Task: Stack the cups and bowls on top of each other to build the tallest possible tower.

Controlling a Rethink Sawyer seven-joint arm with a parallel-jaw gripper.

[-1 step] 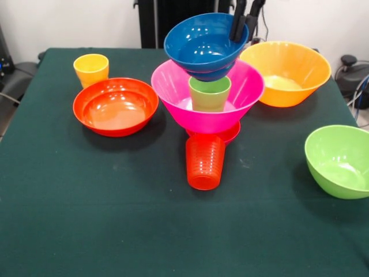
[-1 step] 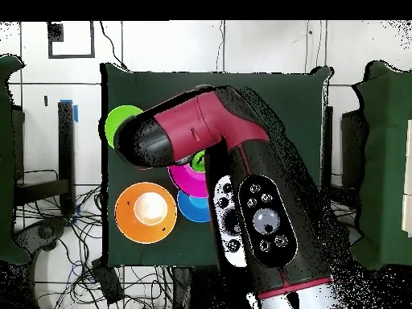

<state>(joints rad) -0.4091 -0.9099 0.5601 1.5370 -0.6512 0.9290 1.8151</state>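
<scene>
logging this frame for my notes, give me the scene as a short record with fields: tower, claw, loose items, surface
tower: large glossy pink plastic bowl with a light green plastic tumbler standing in it; medium blue plastic bowl above, tilted
under tower: a red-orange piece shows under the pink bowl; identity unclear
claw: black claw gripping the blue bowl's rim
loose items: yellow plastic tumbler; wide shallow red-orange plastic bowl; ribbed orange-red plastic tumbler; large yellow-orange plastic bowl; lime green plastic bowl
surface: dark green tablecloth
</scene>
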